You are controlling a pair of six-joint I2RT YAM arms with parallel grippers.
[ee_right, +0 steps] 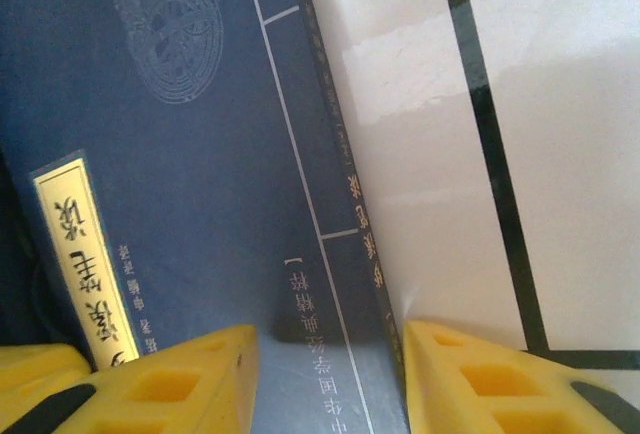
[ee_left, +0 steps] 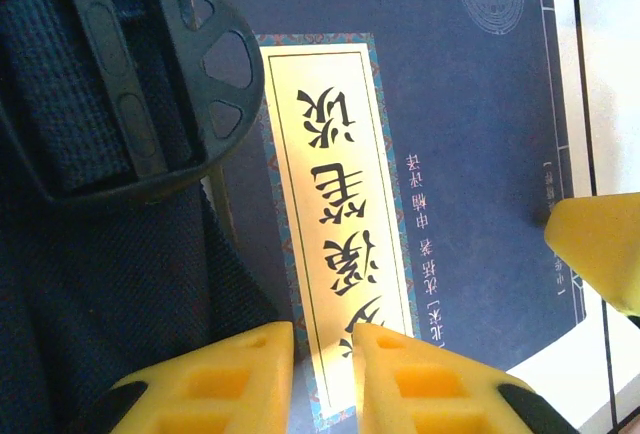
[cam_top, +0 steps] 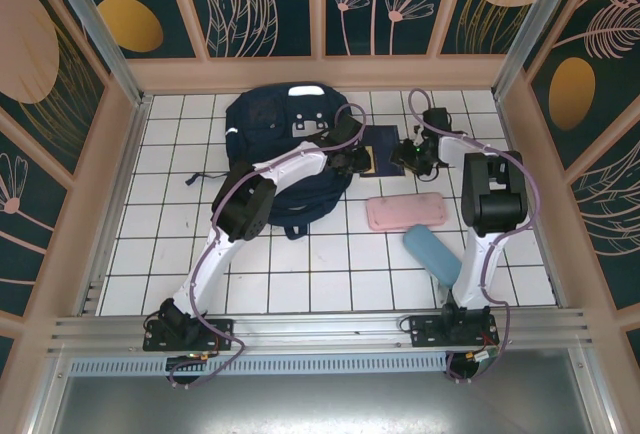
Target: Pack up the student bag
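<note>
The student bag [cam_top: 275,144], a large dark navy backpack, lies on the tiles at the back left. Its strap buckle [ee_left: 130,84] rests against the left edge of a navy book [cam_top: 380,149] with a yellow label [ee_left: 335,204]. My left gripper [cam_top: 358,159] points down at that label, its jaws [ee_left: 322,354] a narrow gap apart with the cover showing between them. My right gripper [cam_top: 412,157] stands open at the book's [ee_right: 180,154] other side. Its jaws [ee_right: 330,354] straddle the spine, one finger over the cover and one on the tile.
A pink pencil case [cam_top: 410,212] lies on the white tiled floor [cam_top: 180,244] in front of the book, and a blue case [cam_top: 432,252] lies nearer, by the right arm. Wooden walls with dark panels ring the table.
</note>
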